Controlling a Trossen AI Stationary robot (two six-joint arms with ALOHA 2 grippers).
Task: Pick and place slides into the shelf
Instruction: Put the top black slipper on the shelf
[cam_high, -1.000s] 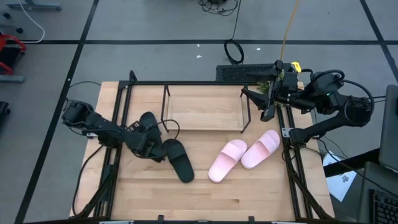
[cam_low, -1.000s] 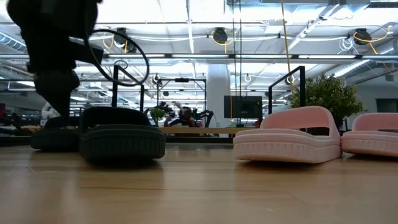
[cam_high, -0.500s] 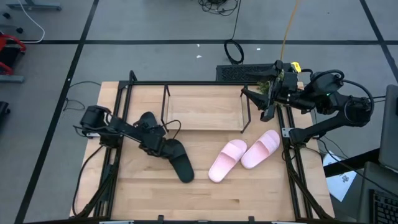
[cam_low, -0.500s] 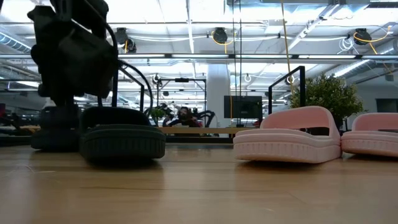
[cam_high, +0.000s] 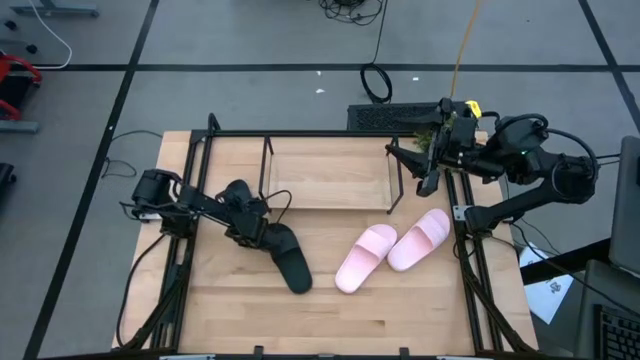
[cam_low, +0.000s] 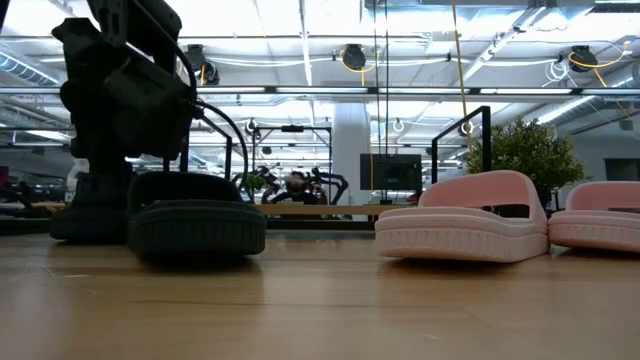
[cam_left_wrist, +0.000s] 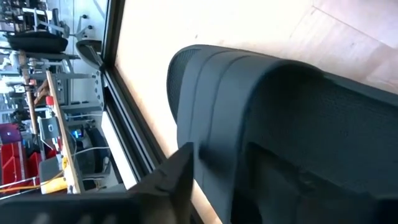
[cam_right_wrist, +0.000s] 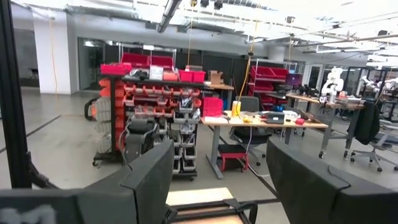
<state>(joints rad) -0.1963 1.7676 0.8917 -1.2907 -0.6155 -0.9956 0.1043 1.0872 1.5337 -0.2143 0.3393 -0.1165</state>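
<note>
On the wooden desk (cam_high: 330, 310), the left pincer (cam_high: 258, 232) is low over the black slides (cam_high: 285, 255), right at one strap, probably to grasp it; whether it is clenched I cannot tell. Earlier its arm lay farther left. The right pincer (cam_high: 425, 165), released, waits at the empty shelf (cam_high: 330, 175); the pink slides (cam_high: 392, 250) lie just below it.

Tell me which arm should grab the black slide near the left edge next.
Left, most likely. The left gripper is already down at the black slides, one filling its wrist view. The right gripper waits open at the shelf's far right corner.
</note>
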